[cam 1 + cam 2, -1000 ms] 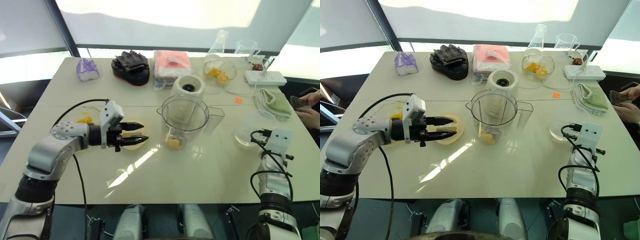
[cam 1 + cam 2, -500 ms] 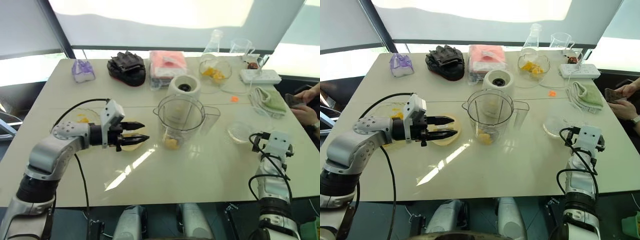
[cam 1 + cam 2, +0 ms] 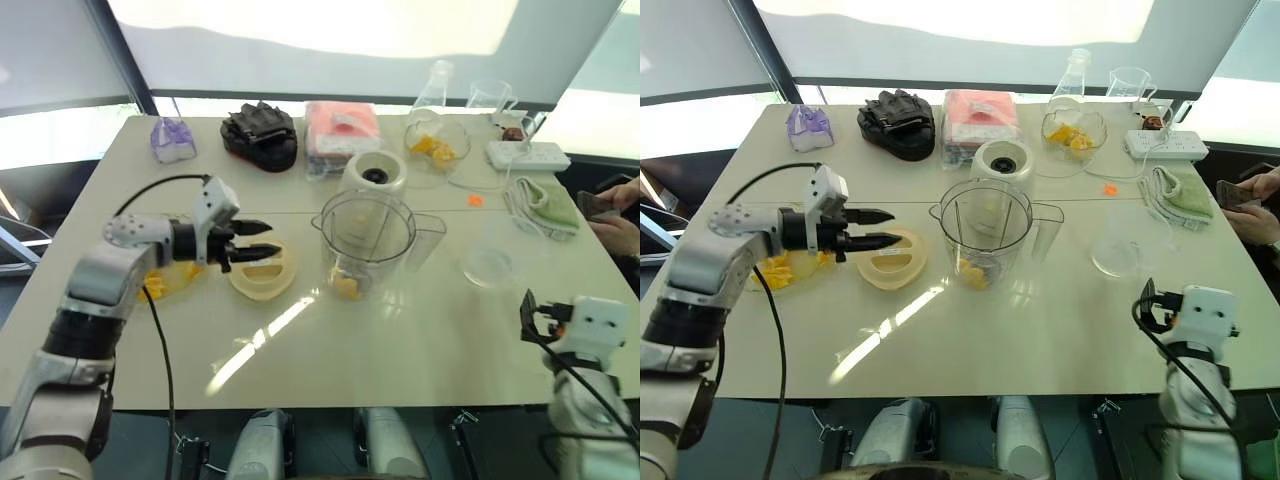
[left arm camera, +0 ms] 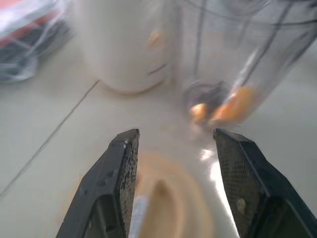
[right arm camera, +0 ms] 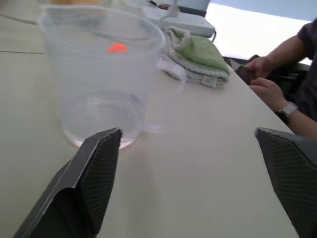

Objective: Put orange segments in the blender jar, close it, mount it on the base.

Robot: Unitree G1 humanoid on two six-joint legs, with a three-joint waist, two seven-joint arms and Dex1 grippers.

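Both grippers empty, jar partly filled
Right gripper (image 5: 188,183) has sprung wide and pulled back; half-open left gripper (image 3: 875,228) has shifted slightly left over the lid (image 3: 892,262) beside the jar (image 3: 985,235).

In the left wrist view the base (image 4: 126,44) and blender jar (image 4: 237,54) are blurred and cut off at twelve o'clock, and the cream lid (image 4: 168,198) runs off at six. The right wrist view cuts the person's arm (image 5: 292,64) at three o'clock. The bits on the far power strip (image 3: 530,155) are too small to tell.
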